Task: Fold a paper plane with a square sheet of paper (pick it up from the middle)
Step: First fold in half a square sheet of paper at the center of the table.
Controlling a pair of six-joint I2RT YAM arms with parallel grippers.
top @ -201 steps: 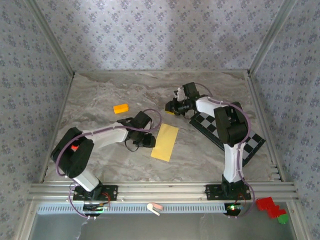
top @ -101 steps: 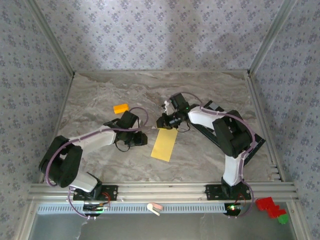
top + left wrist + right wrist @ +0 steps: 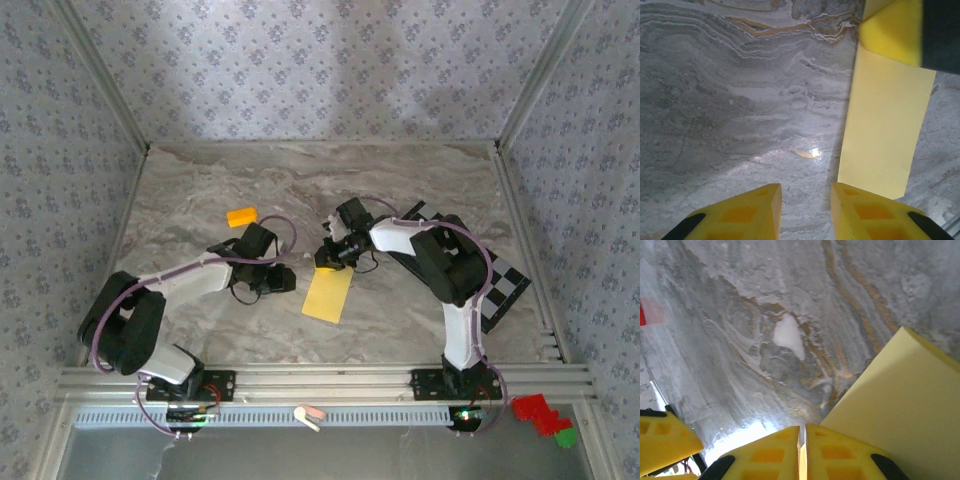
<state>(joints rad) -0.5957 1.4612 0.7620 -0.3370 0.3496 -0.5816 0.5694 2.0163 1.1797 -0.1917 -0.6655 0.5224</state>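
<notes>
The pale-yellow sheet of paper lies flat on the marble table as a narrow rectangle, its long side running away from me. My right gripper sits at the sheet's far end. In the right wrist view the right gripper has its jaws together with a thin sliver of the paper between them. My left gripper rests low just left of the sheet. In the left wrist view the left gripper stands open over bare marble, with the paper beside its right finger.
A small orange block lies behind the left arm. The black-and-white checkered board lies under the right arm at the right side. Patterned walls and metal rails enclose the table.
The right gripper swung left from the back to the paper's far end and closed there. The left arm drew back to the left early on, then held still.
</notes>
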